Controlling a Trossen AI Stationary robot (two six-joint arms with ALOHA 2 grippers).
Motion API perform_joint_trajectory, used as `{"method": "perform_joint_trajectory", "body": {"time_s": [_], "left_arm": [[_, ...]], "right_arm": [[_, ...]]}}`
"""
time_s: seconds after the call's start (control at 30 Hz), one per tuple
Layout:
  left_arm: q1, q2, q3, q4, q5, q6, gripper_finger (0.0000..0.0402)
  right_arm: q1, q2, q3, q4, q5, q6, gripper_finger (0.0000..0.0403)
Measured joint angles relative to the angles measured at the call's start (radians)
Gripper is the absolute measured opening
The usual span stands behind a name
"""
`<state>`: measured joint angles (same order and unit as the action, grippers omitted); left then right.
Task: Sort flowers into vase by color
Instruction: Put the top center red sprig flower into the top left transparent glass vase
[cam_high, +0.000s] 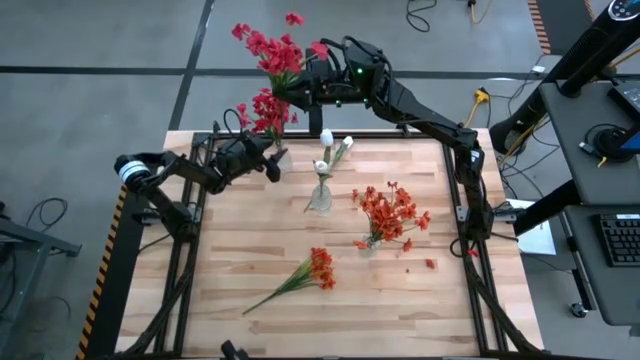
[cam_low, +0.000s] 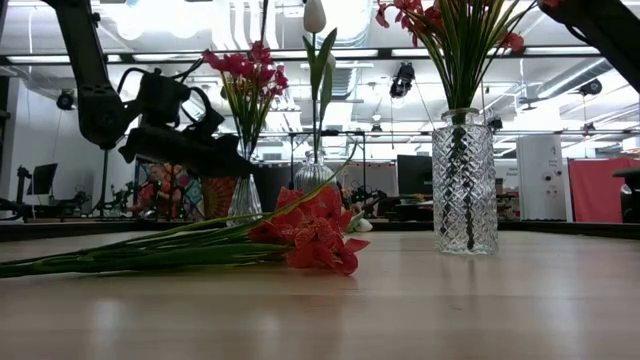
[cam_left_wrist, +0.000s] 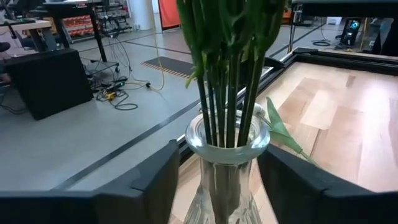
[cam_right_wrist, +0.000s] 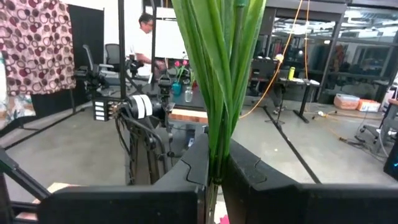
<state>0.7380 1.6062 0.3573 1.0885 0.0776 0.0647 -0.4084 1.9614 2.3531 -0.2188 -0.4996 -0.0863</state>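
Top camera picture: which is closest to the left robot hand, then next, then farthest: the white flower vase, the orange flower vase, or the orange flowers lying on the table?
From the left gripper:
1. White flower vase, middle of table.
2. Orange flower vase, right side.
3. Lying orange flowers, front middle; nearly tied with 2, too close to call.

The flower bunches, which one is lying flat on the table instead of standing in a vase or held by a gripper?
The orange-red bunch near the table's front edge: it lies flat, stalks trailing left.

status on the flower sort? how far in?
Done: white buds and an orange-red bunch stand in vases. In hand: right gripper holds crimson stems above the crimson vase, which the left gripper straddles. Left: loose orange-red bunch lying on the table.
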Motion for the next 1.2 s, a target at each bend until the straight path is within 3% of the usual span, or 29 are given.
{"method": "perform_joint_trajectory", "body": {"time_s": [0.2, 0.3, 0.6, 0.8, 1.2], "left_arm": [[0.0, 0.0, 0.0, -0.002, 0.001, -0.017, 0.0105], [0.0, 0.0, 0.0, -0.002, 0.001, -0.027, 0.0083], [0.0, -0.004, -0.03, 0.018, 0.0, -0.07, 0.0103], [0.0, -0.007, -0.045, 0.016, 0.017, -0.069, 0.0087], [-0.001, -0.026, -0.125, 0.073, 0.079, -0.104, 0.0092]], "right_arm": [[0.002, 0.004, -0.011, -0.012, -0.033, 0.021, 0.0018], [0.005, 0.004, -0.032, -0.011, -0.054, 0.023, 0.0018], [0.009, 0.004, -0.117, 0.056, -0.11, -0.003, 0.0018], [0.019, 0.004, -0.18, 0.126, -0.13, -0.018, 0.0018], [0.027, 0.004, -0.382, 0.409, -0.126, 0.013, 0.0018]]}}
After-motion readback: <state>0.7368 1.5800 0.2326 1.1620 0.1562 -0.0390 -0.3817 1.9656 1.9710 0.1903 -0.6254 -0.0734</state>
